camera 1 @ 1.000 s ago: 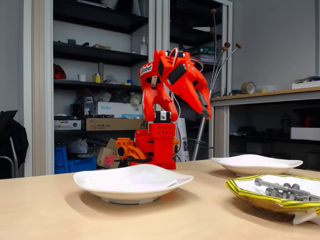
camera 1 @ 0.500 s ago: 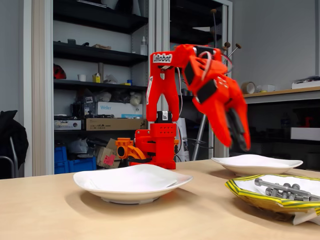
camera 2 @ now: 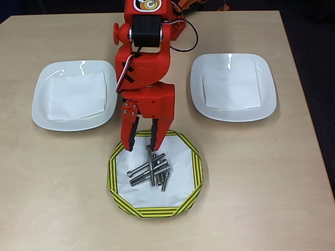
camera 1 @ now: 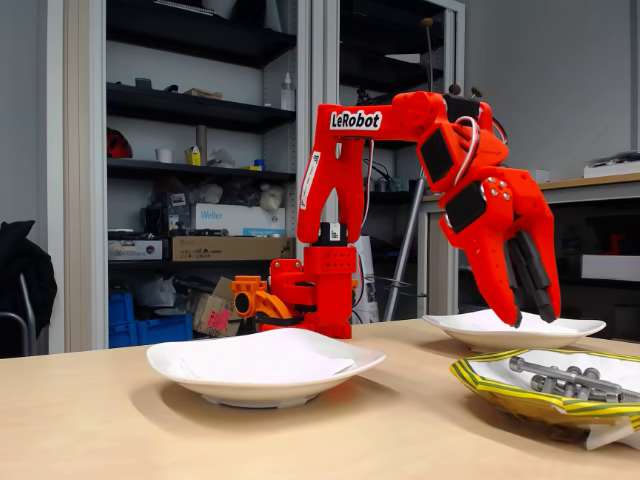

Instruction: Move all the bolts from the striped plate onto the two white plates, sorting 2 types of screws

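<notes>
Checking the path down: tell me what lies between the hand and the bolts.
Nothing. In the overhead view the open hand hangs over the striped plate rim, just short of the bolts; the fixed view shows open air below its fingertips.

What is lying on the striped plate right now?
A pile of grey bolts lies crossed near the middle of the striped plate, on white paper. The open gripper hangs over the plate's far edge, hiding that bit. How many bolts are stacked underneath cannot be counted.
</notes>
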Robot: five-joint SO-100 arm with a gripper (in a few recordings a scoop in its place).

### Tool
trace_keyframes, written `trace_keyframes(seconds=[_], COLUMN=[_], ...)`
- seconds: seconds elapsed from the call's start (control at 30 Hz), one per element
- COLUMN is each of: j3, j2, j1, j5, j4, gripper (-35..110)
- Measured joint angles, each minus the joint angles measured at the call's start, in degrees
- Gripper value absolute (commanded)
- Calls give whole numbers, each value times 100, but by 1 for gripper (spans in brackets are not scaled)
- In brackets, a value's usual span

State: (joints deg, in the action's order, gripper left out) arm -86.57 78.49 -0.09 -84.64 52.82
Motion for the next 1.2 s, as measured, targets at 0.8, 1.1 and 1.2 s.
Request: trace_keyframes(seconds=[0.8, 1.1, 1.2], j3=[-360, -185, 35], j2=[-756, -976, -976], j1=[-35, -35, -35], j5=[527, 501, 668], j4=[-615, -624, -466], gripper=[10, 0, 0])
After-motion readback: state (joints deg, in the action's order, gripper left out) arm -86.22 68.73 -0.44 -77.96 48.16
